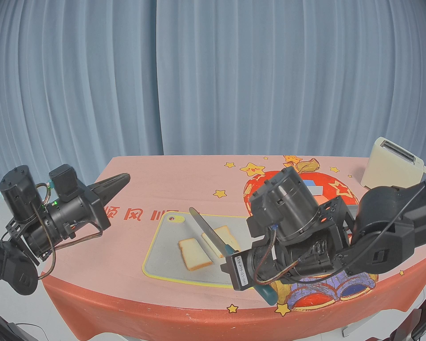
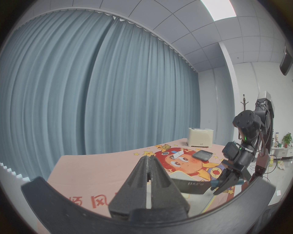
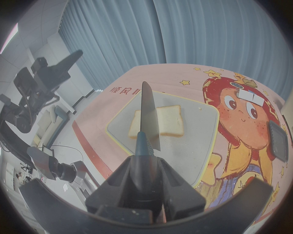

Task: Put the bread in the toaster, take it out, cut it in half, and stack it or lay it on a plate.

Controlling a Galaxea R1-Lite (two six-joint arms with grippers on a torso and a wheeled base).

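jaws on knife [image 1: 210,232], tip roughly far-left

A pleated blue-grey curtain [image 1: 213,75] lines the room, under a tiled ceiling [image 2: 183,24] with one lit panel [image 2: 218,8].

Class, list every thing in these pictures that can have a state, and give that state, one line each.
bread: in two pieces, lying flat on the cutting board
knife: held by its handle, blade over the bread
right gripper: shut on the knife
left gripper: shut, empty, held in the air
toaster: no bread sticking out of its slot
dark plate: empty
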